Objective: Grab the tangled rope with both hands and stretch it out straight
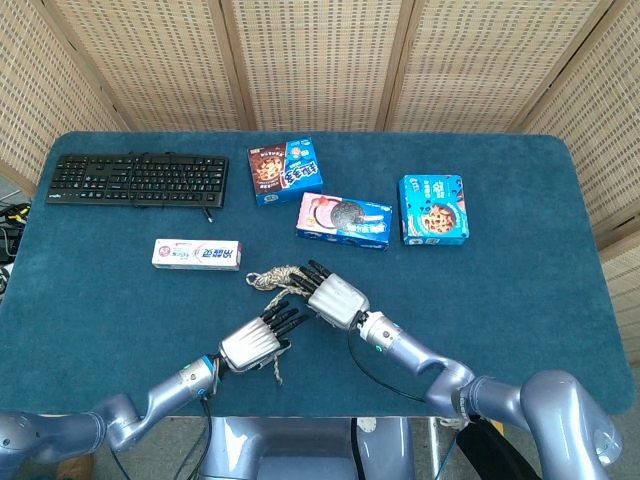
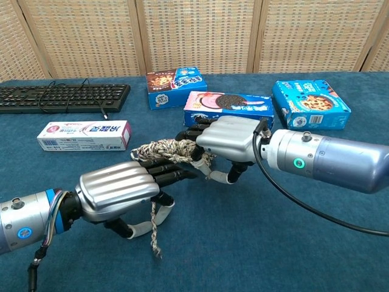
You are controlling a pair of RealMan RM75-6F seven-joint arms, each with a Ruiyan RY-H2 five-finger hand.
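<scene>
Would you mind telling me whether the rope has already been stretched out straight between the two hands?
No, the rope is still bunched in a tangle between the left hand and right hand.
</scene>
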